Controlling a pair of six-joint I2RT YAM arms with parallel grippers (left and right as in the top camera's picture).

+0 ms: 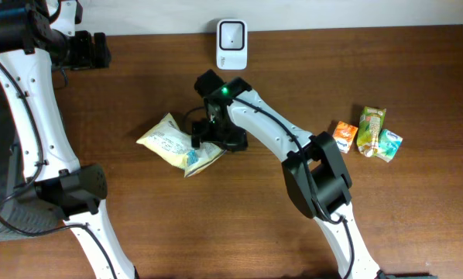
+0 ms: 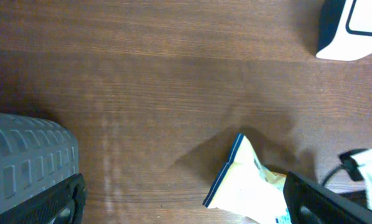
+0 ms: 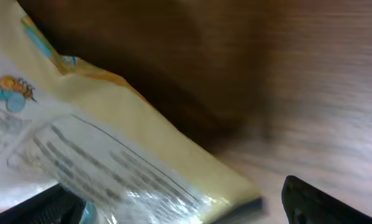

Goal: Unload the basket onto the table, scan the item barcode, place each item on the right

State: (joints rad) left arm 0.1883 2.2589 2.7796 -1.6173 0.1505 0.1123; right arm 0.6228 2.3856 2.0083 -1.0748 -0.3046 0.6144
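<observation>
Item under inspection: yellow snack bag [image 1: 177,142], lying flat on the wooden table [image 1: 417,225], left of centre and well in front of the white barcode scanner [image 1: 231,44] at the far edge.

Right gripper [image 3: 180,202]: low over the bag's right end, jaws spread wide, nothing clamped. A gap shows between one finger and the bag's edge. The wrist view is blurred, so contact on the other finger cannot be confirmed.

Left gripper [image 2: 183,196]: at the far left corner, jaws wide apart, empty.

Three small packets [image 1: 368,134] sit clustered at the right.
</observation>
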